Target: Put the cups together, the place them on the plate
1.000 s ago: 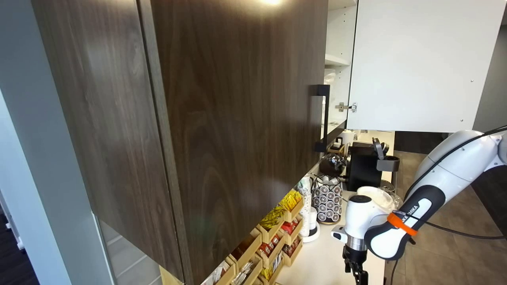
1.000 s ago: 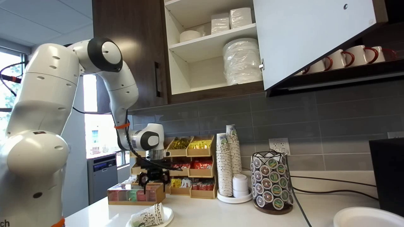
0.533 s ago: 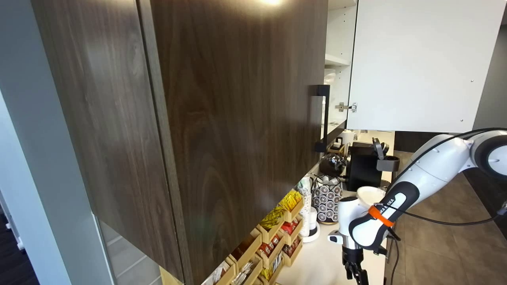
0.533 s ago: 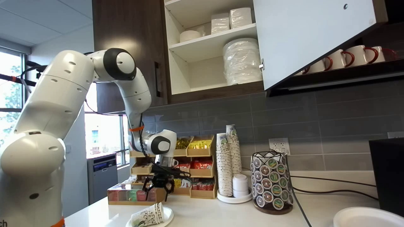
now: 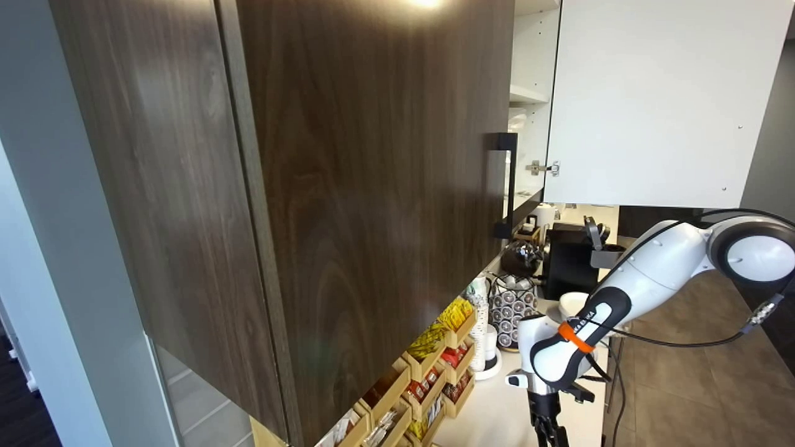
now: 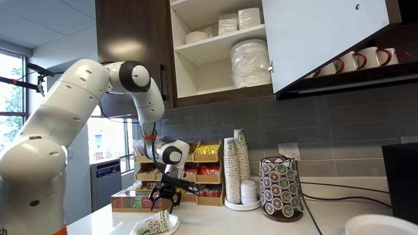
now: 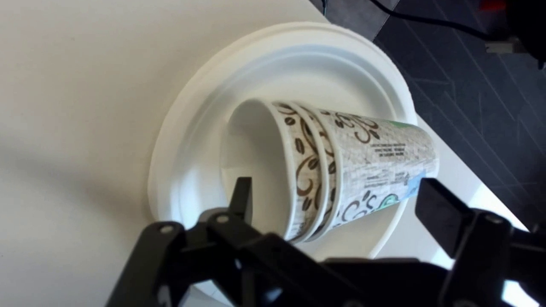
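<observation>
Already nested, the paper cups (image 7: pixel 324 170) lie sideways on the plate (image 7: pixel 165 170).
The plate rests near left on the desk (image 6: pixel 202 223) in an exterior view; above hangs the end effector (image 6: pixel 162 210), fingers (image 7: pixel 439 209) spread wide; farther back stand a clear-topped box (image 6: pixel 137 210) and, to its right, a wooden rack (image 6: pixel 207 178).

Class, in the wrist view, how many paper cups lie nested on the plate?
3, all on the plate: the innermost cup, mouth visible; the middle cup, showing a narrow band behind it; the outermost cup, its printed side exposed. Three rims show; none seems hidden.
</observation>
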